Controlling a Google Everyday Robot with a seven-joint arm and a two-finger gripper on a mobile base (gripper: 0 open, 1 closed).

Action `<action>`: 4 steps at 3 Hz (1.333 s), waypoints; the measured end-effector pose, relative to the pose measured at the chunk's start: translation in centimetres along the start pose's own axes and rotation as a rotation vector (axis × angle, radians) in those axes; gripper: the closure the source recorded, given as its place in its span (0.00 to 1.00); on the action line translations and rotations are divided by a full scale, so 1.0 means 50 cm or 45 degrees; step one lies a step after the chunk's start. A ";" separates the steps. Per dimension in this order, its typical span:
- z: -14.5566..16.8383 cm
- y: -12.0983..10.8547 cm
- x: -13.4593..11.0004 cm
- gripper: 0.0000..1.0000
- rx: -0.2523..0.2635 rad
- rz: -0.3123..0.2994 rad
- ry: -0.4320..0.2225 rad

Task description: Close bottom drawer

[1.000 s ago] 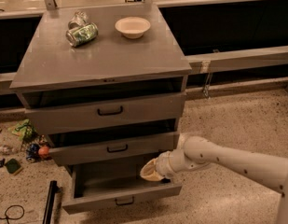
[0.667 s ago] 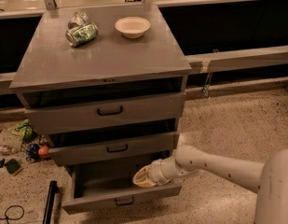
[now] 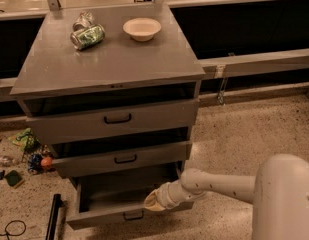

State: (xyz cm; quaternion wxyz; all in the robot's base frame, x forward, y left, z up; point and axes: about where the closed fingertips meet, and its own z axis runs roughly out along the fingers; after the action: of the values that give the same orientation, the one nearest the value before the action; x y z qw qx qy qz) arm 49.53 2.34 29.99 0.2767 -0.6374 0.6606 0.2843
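The grey cabinet [image 3: 109, 64] has three drawers, all pulled out a little. The bottom drawer [image 3: 114, 215] is the lowest and sticks out the farthest, its inside [image 3: 119, 189] showing and a small black handle [image 3: 133, 216] on its narrow front. My gripper [image 3: 153, 202] is at the end of the white arm [image 3: 219, 185] that reaches in from the right. It sits over the right part of the bottom drawer, right at the top edge of its front panel. The middle drawer [image 3: 124, 159] and top drawer [image 3: 116, 119] are above it.
A white bowl [image 3: 142, 28] and a crushed green can [image 3: 87, 35] lie on the cabinet top. Small litter [image 3: 29, 154] lies on the speckled floor to the left. A black bar [image 3: 54, 216] lies by the cabinet's lower left. My white arm housing [image 3: 286, 199] fills the lower right.
My gripper has moved left and down along the bottom drawer, from its right end toward the middle of its front edge. The arm has come lower.
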 end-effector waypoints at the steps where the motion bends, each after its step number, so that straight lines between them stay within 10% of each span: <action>1: -0.001 -0.020 0.070 1.00 0.061 0.005 0.144; 4: 0.087 -0.005 0.186 1.00 0.065 0.067 0.179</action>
State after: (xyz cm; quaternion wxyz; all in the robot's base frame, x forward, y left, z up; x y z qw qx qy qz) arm 49.45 -0.86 20.22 0.2384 -0.6309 0.7019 0.2290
